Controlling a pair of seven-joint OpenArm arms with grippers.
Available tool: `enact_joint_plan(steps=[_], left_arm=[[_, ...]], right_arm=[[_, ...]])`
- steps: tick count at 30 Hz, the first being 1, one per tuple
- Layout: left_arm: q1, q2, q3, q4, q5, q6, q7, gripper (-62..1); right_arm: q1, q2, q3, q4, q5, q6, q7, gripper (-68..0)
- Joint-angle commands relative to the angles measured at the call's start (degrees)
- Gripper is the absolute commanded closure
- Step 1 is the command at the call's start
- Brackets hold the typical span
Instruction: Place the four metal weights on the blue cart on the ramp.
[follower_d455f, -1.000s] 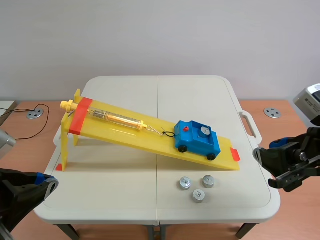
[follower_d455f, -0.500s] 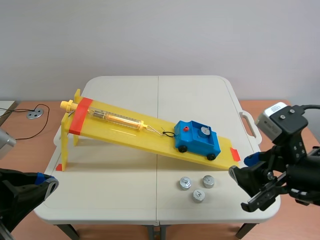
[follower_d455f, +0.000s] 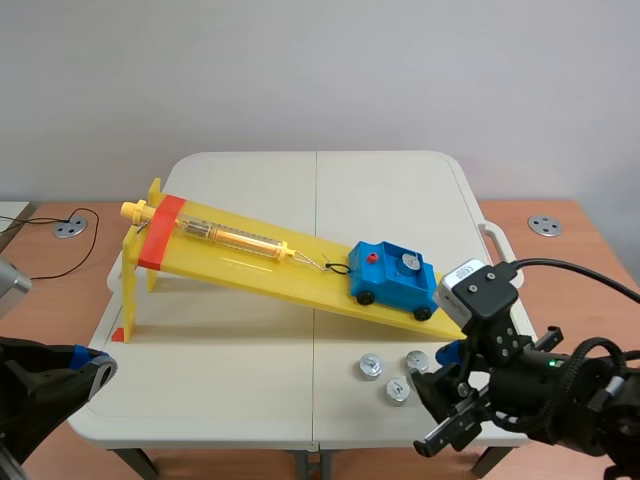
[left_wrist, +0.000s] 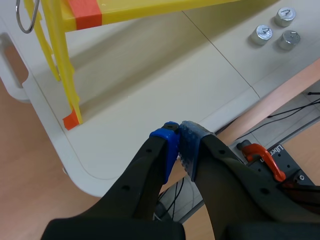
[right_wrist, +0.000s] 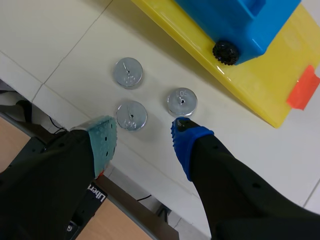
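While one weight (follower_d455f: 408, 263) sat on the blue cart (follower_d455f: 395, 285), three weights (right_wrist: 131, 115) lay on the table (follower_d455f: 230, 370) | right gripper (right_wrist: 142, 136) spread above them, empty | left gripper (left_wrist: 179, 145) clenched, empty.

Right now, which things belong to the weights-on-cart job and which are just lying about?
Job: blue plastic cart; yellow plastic ramp; clear orange spring-scale tube hooked to the cart; three round silver metal weights on the table; fourth weight already on the cart; open right end effector over them.
Lying about: two grey round discs beside the table; shut left end effector.
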Motion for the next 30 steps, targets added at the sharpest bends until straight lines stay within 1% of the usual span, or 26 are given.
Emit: enact_joint_plan(steps=[1, 4, 6, 9, 13, 15, 19, 24, 27, 30], left_arm=[[-0.5, 1.2, -0.8, 4.2, -4.4, -1.0, -5.1, -4.0], [-0.5, 1.2, -0.8, 4.2, -4.4, -1.0, -5.1, -4.0], [-0.5, 1.2, -0.8, 4.2, -4.4, -1.0, -5.1, -4.0], [-0.5, 1.2, -0.8, 4.2, -4.4, -1.0, -5.1, -4.0], [-0.5, 1.2, -0.8, 4.2, -4.4, -1.0, -5.1, -4.0], [-0.5, 1.2, -0.8, 4.2, -4.4, -1.0, -5.1, -4.0], [-0.5, 1.2, -0.8, 4.2, -4.4, -1.0, -5.1, -4.0], [-0.5, 1.2, -0.8, 4.2, -4.4, -1.0, -5.1, -4.0], [-0.5, 1.2, -0.8, 4.2, -4.4, -1.0, -5.1, -4.0], [-0.5, 1.2, -0.8, 4.2, -4.4, -1.0, -5.1, -4.0]], right_arm=[[4.6, -0.3, 0.5, 2.3, 3.0, -1.1, 7.5, -26.6], [5.9, -1.2, -1.1, -0.3, 2.6, -2.2, 8.0, -26.6], [6.8, -1.7, -2.0, -1.9, 1.4, -2.8, 8.6, -26.6], [7.9, -2.3, -3.2, -3.9, 0.4, -4.4, 9.1, -26.6], [9.0, -2.9, -4.6, -5.6, -0.3, -5.2, 10.1, -26.6], [9.5, -3.5, -5.2, -6.5, -1.4, -5.6, 10.1, -26.6], [9.6, -4.3, -6.1, -7.5, -1.5, -5.8, 10.8, -26.5], [9.6, -4.5, -7.3, -8.3, -1.7, -7.1, 10.8, -25.7], [9.6, -4.5, -7.4, -8.5, -1.9, -7.4, 10.2, -25.7], [9.6, -4.5, -7.4, -8.5, -1.9, -8.9, 8.8, -23.9]])
